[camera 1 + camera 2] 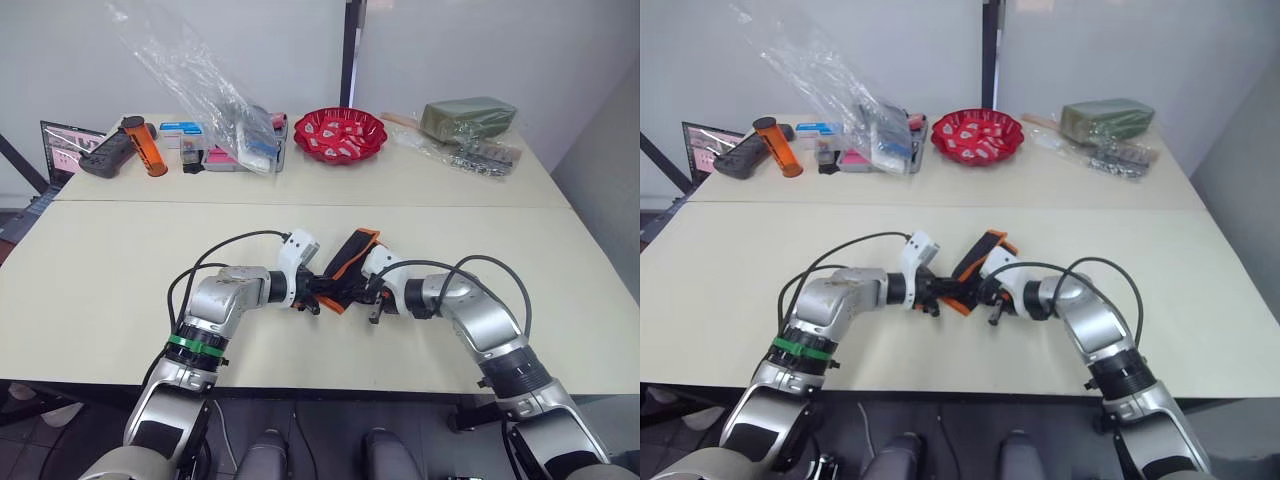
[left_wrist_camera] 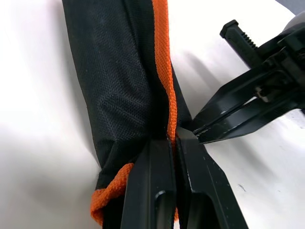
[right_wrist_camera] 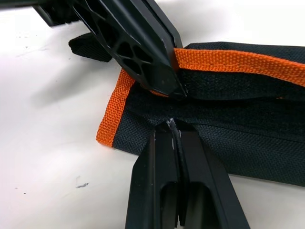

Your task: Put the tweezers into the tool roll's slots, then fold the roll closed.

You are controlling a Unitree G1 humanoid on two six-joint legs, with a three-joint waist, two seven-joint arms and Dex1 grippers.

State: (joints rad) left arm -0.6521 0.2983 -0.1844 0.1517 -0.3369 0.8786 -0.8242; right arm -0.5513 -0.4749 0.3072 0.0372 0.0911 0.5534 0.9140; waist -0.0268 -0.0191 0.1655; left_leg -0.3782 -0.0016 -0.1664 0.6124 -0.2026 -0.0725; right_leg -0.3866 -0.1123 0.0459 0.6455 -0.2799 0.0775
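Note:
The tool roll point(image 1: 352, 256) lies folded over on the near table, black fabric with orange edging, one end tilted up. My left gripper point(image 2: 174, 139) is shut on its orange edge point(image 2: 164, 71). From the other side my right gripper point(image 3: 172, 126) is shut, its tips pinching the black fabric point(image 3: 248, 143) just beside the left gripper's fingers point(image 3: 143, 52). In the head views the two grippers meet at the roll's near end point(image 1: 958, 298). The tweezers and the slots are hidden inside the fold.
On the far table stand a red bowl point(image 1: 340, 134), an orange cylinder point(image 1: 144, 147), a crumpled clear plastic bag point(image 1: 215, 100) over small boxes, a green package point(image 1: 468, 117) and a laptop point(image 1: 66, 148). Bare tabletop surrounds the roll.

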